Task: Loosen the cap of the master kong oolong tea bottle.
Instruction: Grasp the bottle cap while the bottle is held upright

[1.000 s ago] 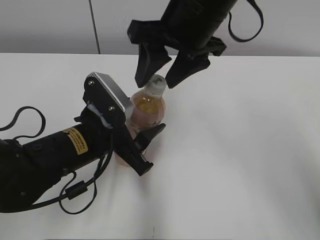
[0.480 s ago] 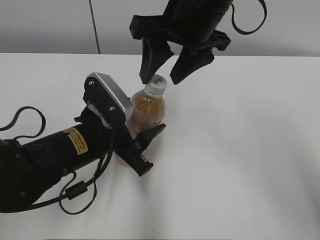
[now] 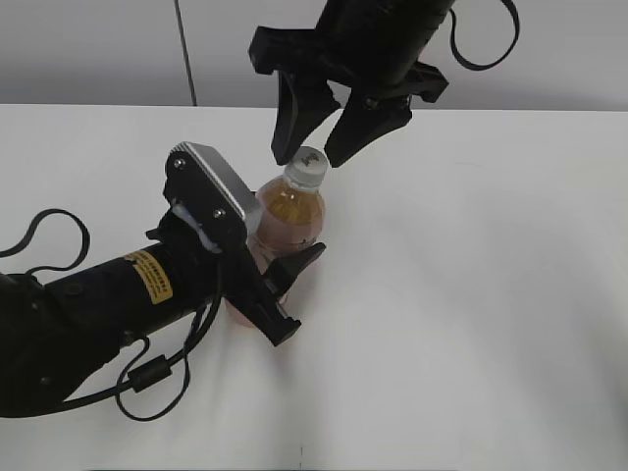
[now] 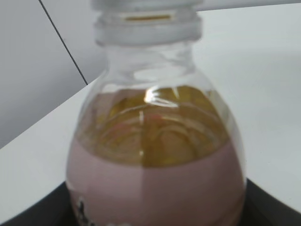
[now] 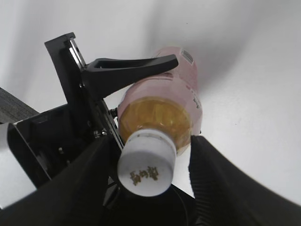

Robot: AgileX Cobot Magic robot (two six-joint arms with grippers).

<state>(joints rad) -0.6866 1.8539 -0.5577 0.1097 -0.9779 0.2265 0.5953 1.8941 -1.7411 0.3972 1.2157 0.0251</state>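
Note:
The master kong oolong tea bottle (image 3: 290, 211) stands tilted on the white table, with amber tea and a pale pink label. It fills the left wrist view (image 4: 155, 141). Its white cap (image 3: 310, 167) has a small dark mark on top, plain in the right wrist view (image 5: 146, 162). My left gripper (image 3: 287, 289) is shut on the bottle's lower body. My right gripper (image 3: 305, 157) is closing just above the cap, one finger on each side, not touching it. In the right wrist view its fingers (image 5: 153, 143) flank the cap and the bottle (image 5: 162, 106) below.
The white table (image 3: 471, 314) stretches to the right and front of the bottle. A grey wall (image 3: 98, 49) with a dark vertical seam rises behind the table's far edge. The left arm's cable (image 3: 49, 231) loops at the left.
My right gripper has closed a little over the cap and is still closing. The bottle and my left gripper have not moved.

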